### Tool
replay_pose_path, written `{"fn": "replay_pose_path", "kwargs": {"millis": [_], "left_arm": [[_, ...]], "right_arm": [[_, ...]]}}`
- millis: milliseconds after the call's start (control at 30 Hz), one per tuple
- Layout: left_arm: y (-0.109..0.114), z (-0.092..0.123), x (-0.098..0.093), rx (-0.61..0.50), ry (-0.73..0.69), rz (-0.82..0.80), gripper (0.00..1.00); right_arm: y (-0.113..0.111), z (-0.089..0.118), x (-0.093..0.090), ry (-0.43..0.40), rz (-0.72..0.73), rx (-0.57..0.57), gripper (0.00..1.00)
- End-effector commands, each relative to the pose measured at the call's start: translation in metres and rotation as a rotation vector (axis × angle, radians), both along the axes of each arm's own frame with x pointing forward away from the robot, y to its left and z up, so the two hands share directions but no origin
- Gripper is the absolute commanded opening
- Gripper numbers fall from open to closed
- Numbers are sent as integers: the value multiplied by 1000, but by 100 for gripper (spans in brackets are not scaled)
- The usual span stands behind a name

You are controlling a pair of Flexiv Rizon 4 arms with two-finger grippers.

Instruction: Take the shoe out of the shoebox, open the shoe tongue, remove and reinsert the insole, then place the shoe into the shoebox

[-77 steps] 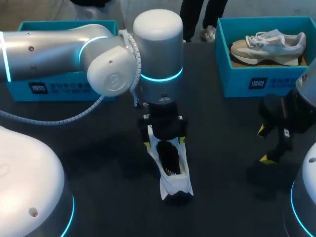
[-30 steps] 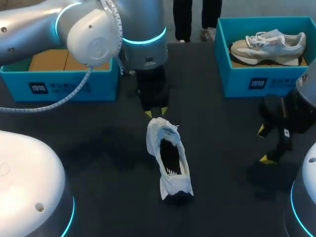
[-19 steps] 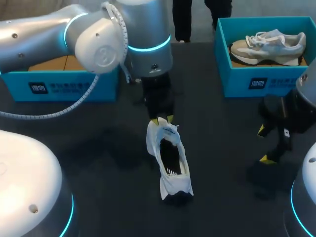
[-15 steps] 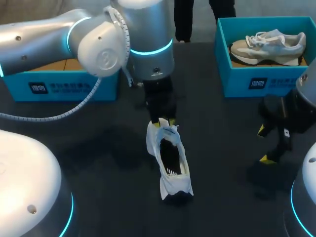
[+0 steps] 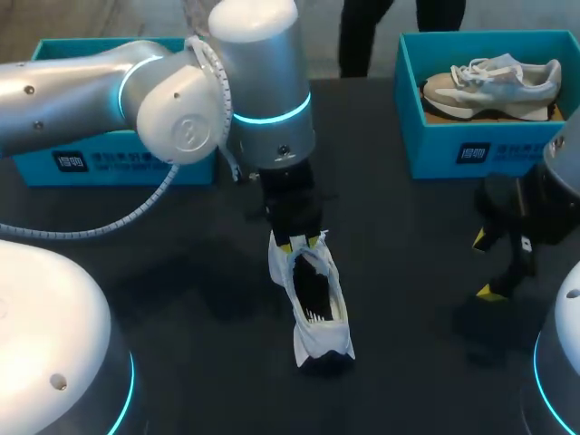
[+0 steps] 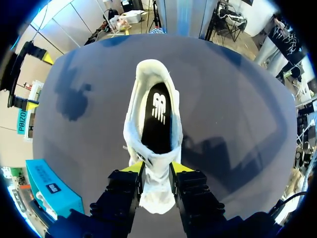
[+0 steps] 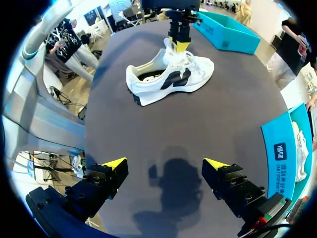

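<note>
Though in pincer (image 6: 156, 168), soft white tongue (image 6: 154, 196).

The left shoebox (image 5: 91, 163) is mostly covered by the left arm (image 5: 82, 91) (its front wall and the top of its back wall are seen); the forefoot of the white shoe (image 5: 317, 337) is hidden by the left gripper (image 5: 303, 241).

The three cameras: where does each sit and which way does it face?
Head view: above and behind, looking down on the table; left arm and right arm show.
Left wrist view: on the left arm, looking along the left gripper, shut on the white shoe.
Right wrist view: on the right arm, looking past the open right gripper across the table.
Both wrist views show that shoe.
</note>
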State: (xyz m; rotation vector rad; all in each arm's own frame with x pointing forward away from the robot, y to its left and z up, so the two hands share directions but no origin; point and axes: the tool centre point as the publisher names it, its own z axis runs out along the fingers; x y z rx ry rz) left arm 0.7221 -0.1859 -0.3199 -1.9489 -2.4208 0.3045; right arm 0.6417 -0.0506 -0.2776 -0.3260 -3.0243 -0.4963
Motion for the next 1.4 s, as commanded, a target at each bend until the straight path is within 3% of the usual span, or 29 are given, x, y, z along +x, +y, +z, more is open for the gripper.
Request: {"fn": "replay_pose_path", "kwargs": {"millis": [33,367,700,867,1133,1400], "left_arm": [[-10,-12,-7,6,2,-9,31],[-15,-20,-22,15,31,-44,29],[-17,10,-16,-20,-38,-63,30],[-25,-7,-18,19,-17,-80,28],[-18,-23,-29,53,14,-93,27],[-9,20,-35,4,-57,-101,28]], "right_arm": [[1,0,-1,-1,-1,-2,100],[1,0,-1,-1,-1,-2,100],[1,0,-1,-1,-1,-2,100],[1,0,-1,-1,-1,-2,100],[1,0,-1,-1,-1,-2,100],[1,0,-1,-1,-1,-2,100]]}}
